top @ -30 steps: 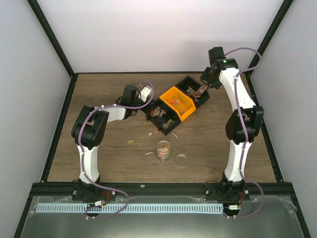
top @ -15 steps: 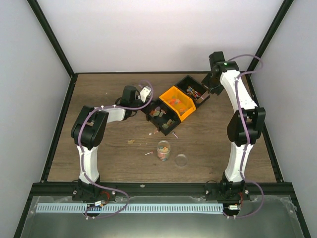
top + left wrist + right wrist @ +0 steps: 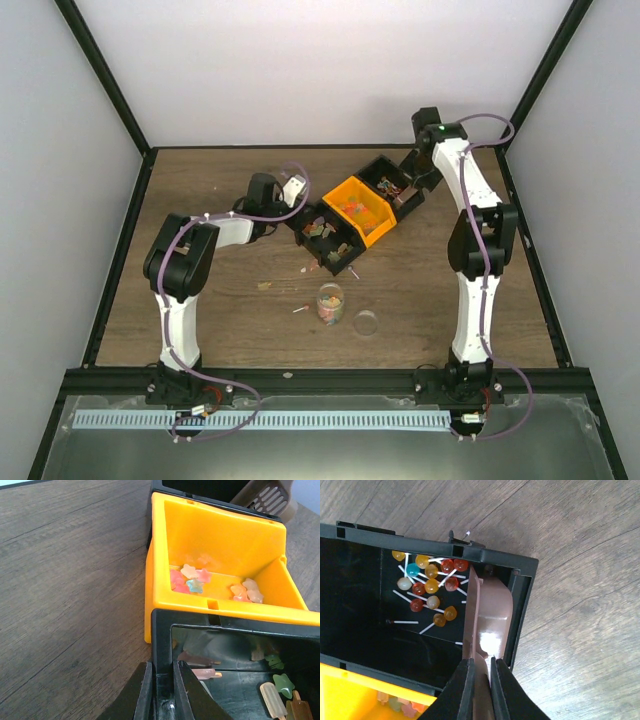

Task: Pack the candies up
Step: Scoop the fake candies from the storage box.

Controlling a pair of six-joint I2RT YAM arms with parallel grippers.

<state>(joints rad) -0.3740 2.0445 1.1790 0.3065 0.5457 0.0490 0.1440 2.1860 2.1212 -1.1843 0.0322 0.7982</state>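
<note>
Three bins stand in a row at mid-table. The near black bin (image 3: 341,267) holds popsicle-shaped candies (image 3: 274,698). Star candies (image 3: 192,575) lie in the orange bin (image 3: 220,535). The far black bin (image 3: 420,540) holds round lollipop candies (image 3: 430,585). My left gripper (image 3: 162,687) is shut on the near black bin's wall, at its corner. My right gripper (image 3: 482,667) is shut on the handle of a brown scoop (image 3: 490,610), whose bowl stands inside the far bin's right corner, beside the lollipops. A small clear cup (image 3: 330,302) with mixed candies stands in front of the bins.
A clear round lid (image 3: 366,322) lies flat just right of the cup. A few loose candies (image 3: 264,285) lie on the wood between the bins and the cup. Black frame posts and white walls close in the table on three sides.
The right arm has swung its wrist left and down, bringing the scoop from above the far bin's rim into that bin. The left arm and the bins have not moved.
</note>
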